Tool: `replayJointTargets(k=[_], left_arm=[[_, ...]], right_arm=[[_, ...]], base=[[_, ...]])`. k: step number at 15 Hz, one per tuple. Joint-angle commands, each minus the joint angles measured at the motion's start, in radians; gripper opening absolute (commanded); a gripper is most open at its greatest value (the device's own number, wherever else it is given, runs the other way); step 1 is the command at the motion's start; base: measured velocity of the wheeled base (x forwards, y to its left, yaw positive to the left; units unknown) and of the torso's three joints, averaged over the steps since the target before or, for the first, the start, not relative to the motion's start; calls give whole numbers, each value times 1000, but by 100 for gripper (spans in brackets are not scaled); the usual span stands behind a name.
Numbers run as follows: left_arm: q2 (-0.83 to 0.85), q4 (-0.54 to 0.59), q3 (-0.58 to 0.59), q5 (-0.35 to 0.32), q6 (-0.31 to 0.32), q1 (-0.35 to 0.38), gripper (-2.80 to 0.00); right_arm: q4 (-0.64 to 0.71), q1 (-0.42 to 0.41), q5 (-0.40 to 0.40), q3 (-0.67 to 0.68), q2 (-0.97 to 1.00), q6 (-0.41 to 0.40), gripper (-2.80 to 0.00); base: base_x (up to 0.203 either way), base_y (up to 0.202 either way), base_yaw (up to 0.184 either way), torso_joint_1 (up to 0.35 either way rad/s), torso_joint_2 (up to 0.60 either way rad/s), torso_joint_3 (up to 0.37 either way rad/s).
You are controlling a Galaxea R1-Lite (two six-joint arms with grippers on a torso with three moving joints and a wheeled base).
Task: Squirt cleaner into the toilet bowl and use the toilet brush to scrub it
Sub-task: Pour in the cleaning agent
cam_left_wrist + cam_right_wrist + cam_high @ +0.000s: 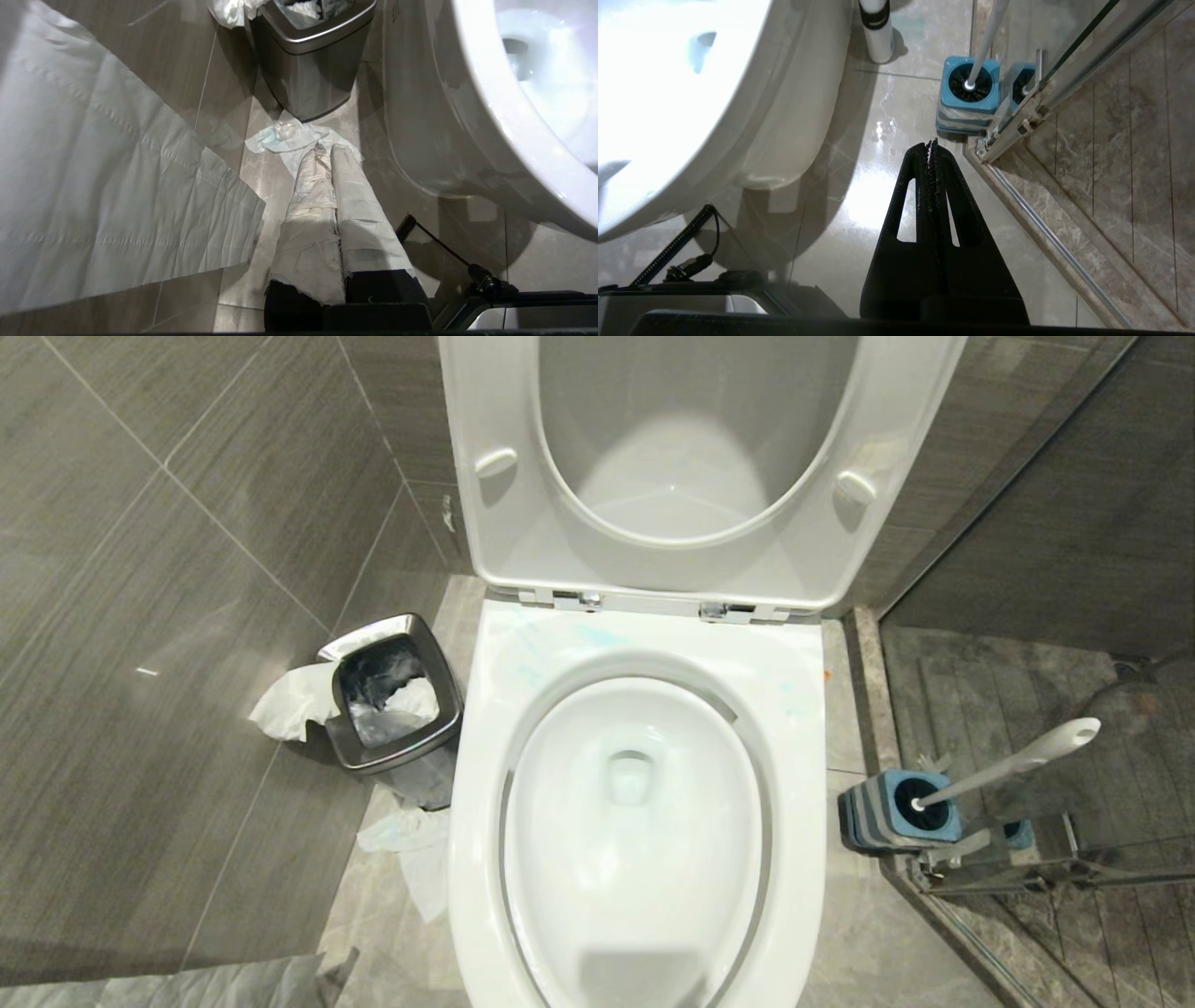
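Both arms parked low, jaws closed on nothing: left gripper (327, 149) by the steel bin (308, 56), right gripper (932, 144) aimed at the floor just short of the blue-grey square holder (969, 100). You've got the white-handled toilet brush (1013, 763) standing in it, handle leaning away from the white ceramic toilet bowl (635, 821). Right arm is nearer. A bottle-like white cylinder with a dark band (877, 28) stands beside the bowl's base; can't confirm it's the cleaner.

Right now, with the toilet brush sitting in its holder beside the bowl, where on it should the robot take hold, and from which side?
Probably the bare white handle of the toilet brush, near its rounded tip. It leans out of the blue holder toward the glass shower screen, so come from the toilet bowl side with the right gripper, which is shut and empty and must open first.
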Motion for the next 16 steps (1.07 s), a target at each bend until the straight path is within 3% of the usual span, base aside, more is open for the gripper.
replayJointTargets(k=[1,16], left_arm=[[1,0,2,0,2,0,-280],[1,0,2,0,0,0,-280]], right_arm=[[1,0,0,0,0,1,-280],[1,0,0,0,0,1,-280]], base=[[0,0,0,7,1,-194],[0,0,0,4,2,-198]])
